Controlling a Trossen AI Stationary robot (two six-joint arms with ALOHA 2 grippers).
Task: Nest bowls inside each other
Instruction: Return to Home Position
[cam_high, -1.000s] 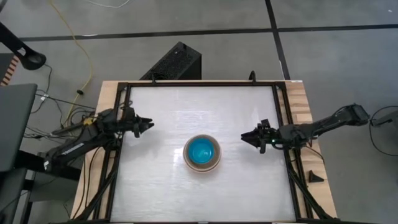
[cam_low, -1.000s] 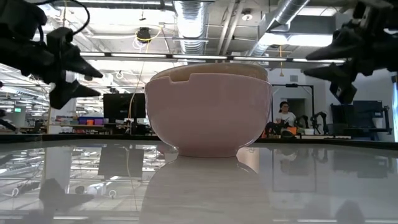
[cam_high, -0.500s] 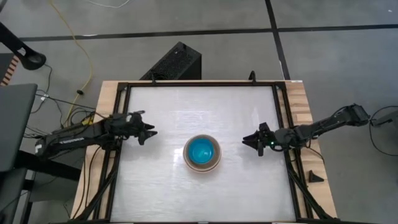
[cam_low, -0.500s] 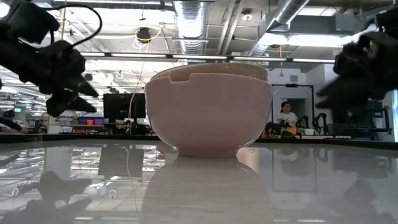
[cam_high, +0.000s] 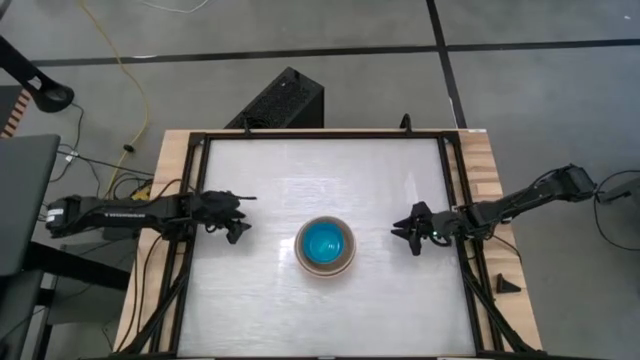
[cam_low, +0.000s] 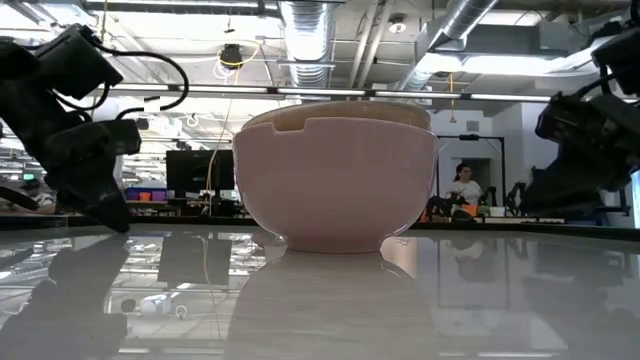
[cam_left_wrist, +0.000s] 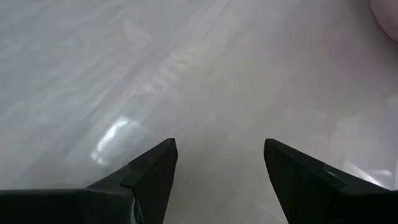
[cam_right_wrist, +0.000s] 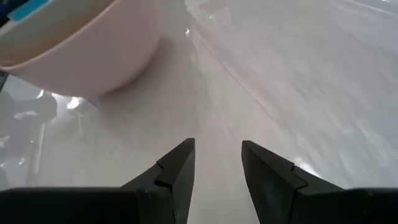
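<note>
A stack of nested bowls (cam_high: 325, 245) rests by its base on the middle of the white table. Its outer bowl (cam_low: 335, 185) is pale pink, with a grey-beige rim (cam_low: 340, 112) inside it and a blue bowl (cam_high: 325, 243) innermost. My left gripper (cam_high: 243, 218) stands open to the stack's left, low over the table, with nothing between its fingers (cam_left_wrist: 221, 171). My right gripper (cam_high: 402, 234) stands open to the stack's right, apart from it, and its wrist view shows the pink bowl (cam_right_wrist: 81, 53) ahead of the bare gap (cam_right_wrist: 217, 165).
A black frame (cam_high: 320, 133) runs around the table top. A black box (cam_high: 280, 100) sits on the floor beyond the far edge. Bare white table lies on every side of the stack. In the low view, a person (cam_low: 460, 185) sits far off in the room.
My left gripper has sunk toward the table, gone a little toward the near edge and tipped further downward as its arm swung round. My right gripper has also sunk and tipped downward, staying right of the stack. The bowls have kept still.
</note>
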